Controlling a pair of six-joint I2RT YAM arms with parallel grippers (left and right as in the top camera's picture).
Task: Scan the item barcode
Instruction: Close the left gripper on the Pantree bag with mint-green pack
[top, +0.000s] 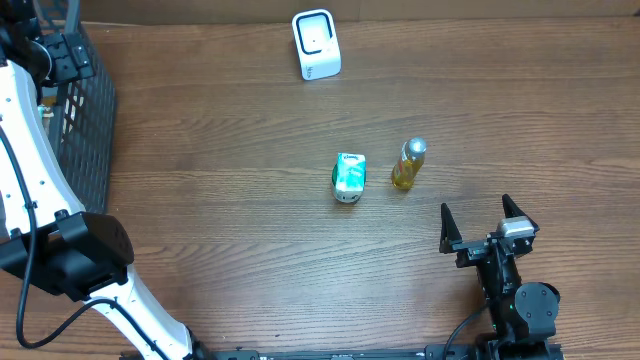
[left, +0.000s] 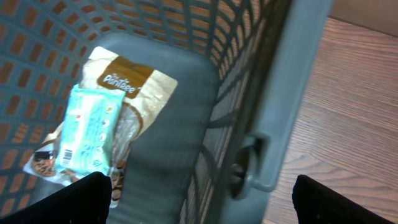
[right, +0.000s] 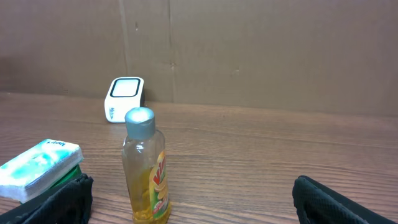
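Note:
A white barcode scanner (top: 316, 45) stands at the back of the table and also shows in the right wrist view (right: 125, 99). On the table's middle sit a green-and-white tissue pack (top: 349, 177) and an upright yellow bottle (top: 408, 165) with a silver cap. My right gripper (top: 489, 225) rests open near the front right, the bottle (right: 146, 168) a little ahead of its left finger. My left gripper (left: 205, 208) hangs open over the basket's rim, holding nothing. Inside the basket lie a teal pack (left: 90, 130) and a brown-and-white bag (left: 134, 87).
The dark mesh basket (top: 85, 120) stands at the table's left edge; its grey rim and handle (left: 280, 112) run between my left fingers. A brown cardboard wall (right: 249, 50) backs the table behind the scanner.

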